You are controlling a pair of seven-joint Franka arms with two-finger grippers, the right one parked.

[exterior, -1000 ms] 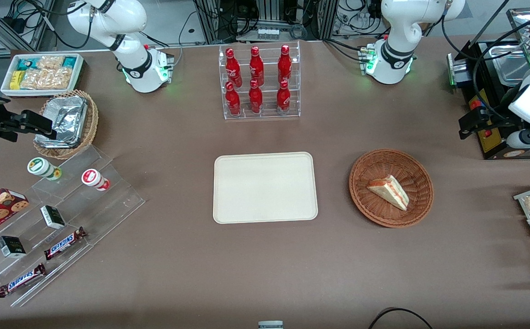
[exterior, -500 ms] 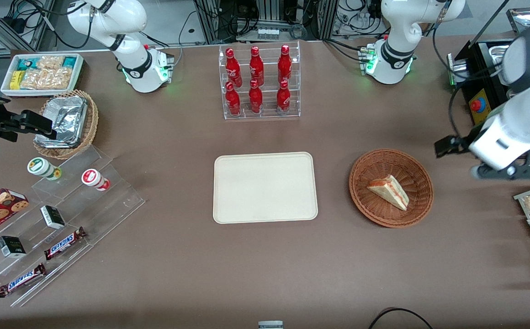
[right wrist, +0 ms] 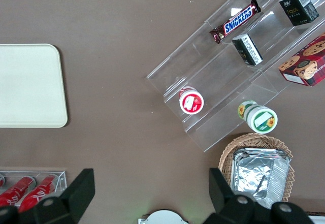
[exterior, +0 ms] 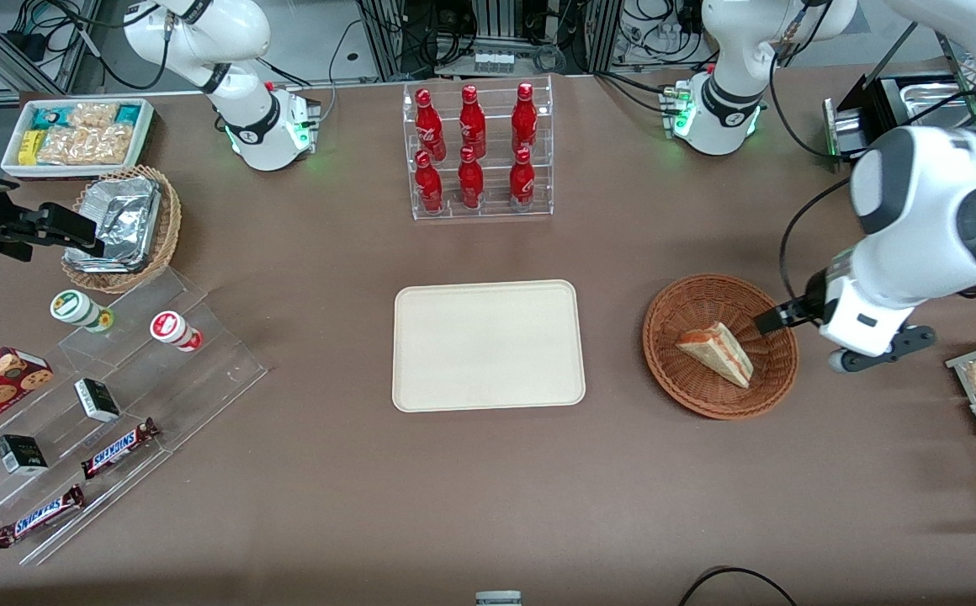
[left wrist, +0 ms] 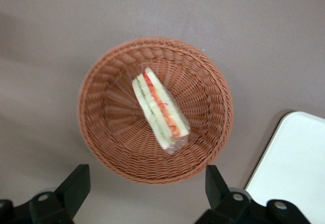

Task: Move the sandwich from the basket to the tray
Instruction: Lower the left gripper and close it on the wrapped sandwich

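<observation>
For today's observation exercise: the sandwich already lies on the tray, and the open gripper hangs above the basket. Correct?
Not quite. The sandwich lies in the basket, as the left wrist view shows; the tray is bare. The open gripper does hang above the basket.

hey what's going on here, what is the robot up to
The left arm is going for the sandwich, which lies in the round brown basket. Its gripper hangs open above the basket's edge toward the working arm's end of the table, holding nothing. The cream tray, where the sandwich should end up, sits bare beside the basket, toward the parked arm's end. Nothing has been picked up yet.
</observation>
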